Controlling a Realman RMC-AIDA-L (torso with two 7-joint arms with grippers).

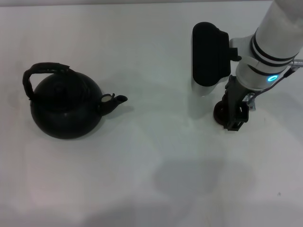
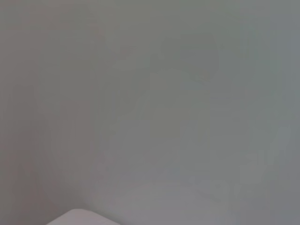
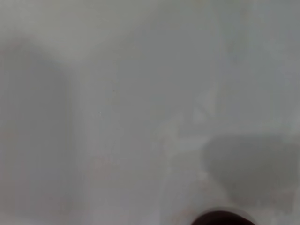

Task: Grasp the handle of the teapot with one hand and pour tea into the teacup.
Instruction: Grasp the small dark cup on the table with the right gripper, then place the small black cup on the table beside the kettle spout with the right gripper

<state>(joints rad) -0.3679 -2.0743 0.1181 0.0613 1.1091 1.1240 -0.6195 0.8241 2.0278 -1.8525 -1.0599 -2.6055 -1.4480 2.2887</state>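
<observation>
The black teapot (image 1: 66,108) stands on the white table at the left in the head view, its spout (image 1: 117,100) pointing right. Its dark arched handle (image 1: 45,69) rises over the top, leaning to the far left. The small dark teacup (image 1: 219,112) stands at the right, mostly hidden behind my right gripper (image 1: 236,118), which is low over the table right beside it. A dark edge of the teacup (image 3: 220,218) shows in the right wrist view. My left gripper is out of view; the left wrist view shows a plain grey surface and a pale rounded corner at the bottom edge.
The white table (image 1: 156,165) stretches between teapot and teacup. A black block on my right arm (image 1: 208,54) hangs over the table behind the teacup. A soft shadow (image 1: 203,177) lies on the near part of the table.
</observation>
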